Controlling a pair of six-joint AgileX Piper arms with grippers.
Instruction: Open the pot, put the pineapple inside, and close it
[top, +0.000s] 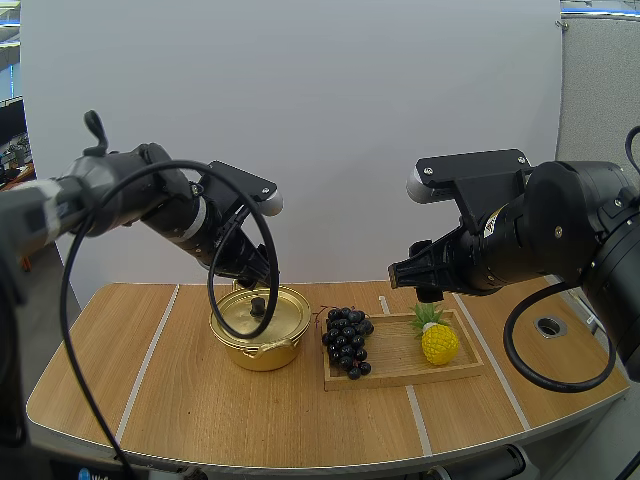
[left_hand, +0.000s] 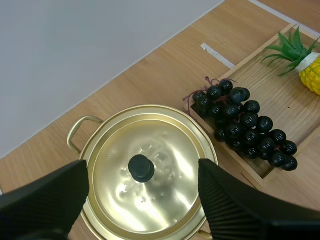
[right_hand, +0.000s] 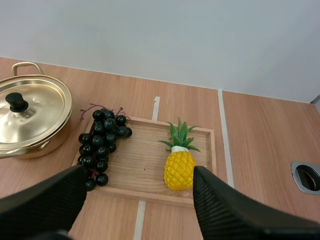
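DESK-TOP STANDOFF: The left jaws hang spread wide above the gold pot (top: 262, 330), straddling the black knob (left_hand: 141, 168) of its lid (left_hand: 160, 197), apparently lined up to drop and lift it. The pot stands near the middle of the desk (top: 180, 400) with the lid on, so whatever is inside is hidden. Just beside it, toward the desk's right edge, a wooden tray (top: 395, 350) holds a bunch of dark grapes (top: 347, 340) at the end nearest the pot. The pineapple (right_hand: 179, 169) lies at the tray's other end, leaves toward the desk's far edge. The right jaws, also apart and empty, hover over the tray near the pineapple, seemingly staged to take it once the pot is open.
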